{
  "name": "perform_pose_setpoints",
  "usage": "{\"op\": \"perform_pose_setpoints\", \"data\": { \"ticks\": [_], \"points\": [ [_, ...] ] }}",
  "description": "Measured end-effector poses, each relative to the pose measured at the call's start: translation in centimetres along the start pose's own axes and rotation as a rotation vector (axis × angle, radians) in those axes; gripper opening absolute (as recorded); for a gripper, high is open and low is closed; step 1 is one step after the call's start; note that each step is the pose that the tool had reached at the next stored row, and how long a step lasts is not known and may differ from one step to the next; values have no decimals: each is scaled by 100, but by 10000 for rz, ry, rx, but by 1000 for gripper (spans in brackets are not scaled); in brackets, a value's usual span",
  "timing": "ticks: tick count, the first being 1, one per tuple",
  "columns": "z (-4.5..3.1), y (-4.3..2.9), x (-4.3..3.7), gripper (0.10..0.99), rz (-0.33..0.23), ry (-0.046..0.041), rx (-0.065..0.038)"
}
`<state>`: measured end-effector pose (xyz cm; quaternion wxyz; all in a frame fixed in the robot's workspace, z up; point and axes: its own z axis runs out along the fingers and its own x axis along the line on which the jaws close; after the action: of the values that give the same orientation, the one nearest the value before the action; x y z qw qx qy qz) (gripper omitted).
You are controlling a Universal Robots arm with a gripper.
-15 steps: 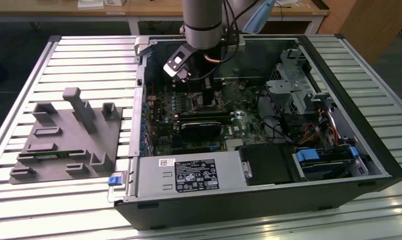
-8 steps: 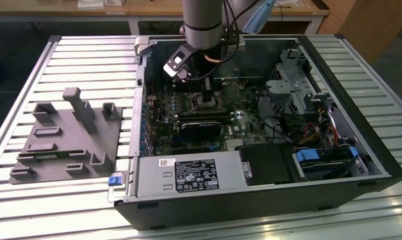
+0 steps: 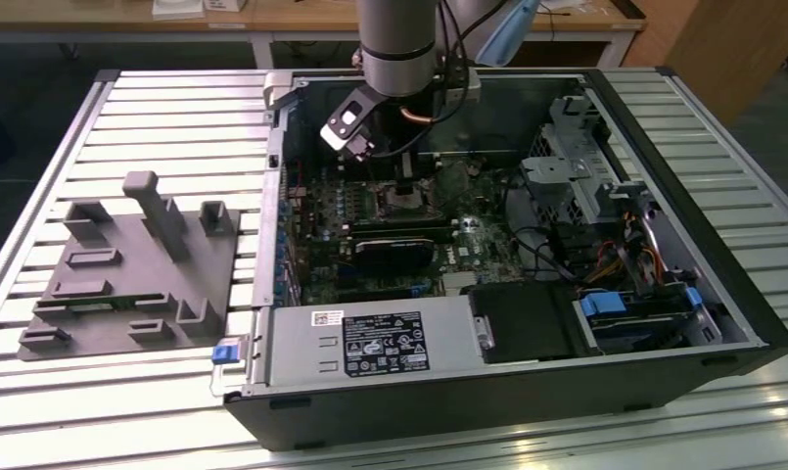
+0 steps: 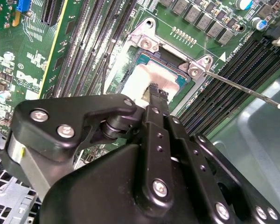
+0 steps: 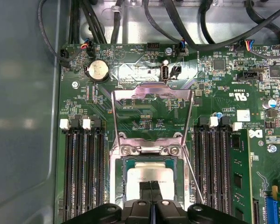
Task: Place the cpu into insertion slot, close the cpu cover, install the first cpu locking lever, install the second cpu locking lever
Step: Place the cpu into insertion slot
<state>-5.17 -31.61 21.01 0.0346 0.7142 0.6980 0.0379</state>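
In the first wrist view the cpu (image 5: pixel 144 175), a flat chip with a pale silvery face, lies inside the insertion slot (image 5: pixel 117 186) on the green board. My gripper (image 5: pixel 150 185) is directly over it, its two black fingers pressed together at the chip's face. The cpu cover (image 5: pixel 151 89), a thin silver frame, stands swung open on the far side of the slot. The second wrist view has the fingertips (image 4: pixel 159 93) at the cpu (image 4: pixel 140 79), and a thin locking lever (image 4: pixel 242 89) sticking out sideways, unlatched. In the exterior view the gripper (image 3: pixel 400 186) is down inside the computer case.
Long black memory slots (image 5: pixel 84 177) flank the socket on both sides. A black card (image 3: pixel 394 250) lies across the board nearer the power supply (image 3: pixel 367 343). Cables and drive bays (image 3: pixel 603 225) fill the exterior view's right. A grey fixture (image 3: pixel 132 264) sits on the slatted table outside the case.
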Motion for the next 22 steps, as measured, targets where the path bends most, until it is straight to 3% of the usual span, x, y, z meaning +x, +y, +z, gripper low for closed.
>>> {"op": "perform_pose_setpoints", "data": {
  "ticks": [4, 5, 8, 9, 12, 18, 22],
  "points": [
    [1, 1, 0, 106, -1, 2, 26],
    [1, 1, 0, 106, -1, -1, 115],
    [5, 13, 0, 106, 2, -12, 528],
    [5, 17, 0, 106, 2, -14, 578],
    [5, 19, 0, 106, 4, -14, 580],
    [18, 119, 3, 106, 52, -15, 578],
    [42, 130, 1, 106, 83, -18, 578]
  ]
}}
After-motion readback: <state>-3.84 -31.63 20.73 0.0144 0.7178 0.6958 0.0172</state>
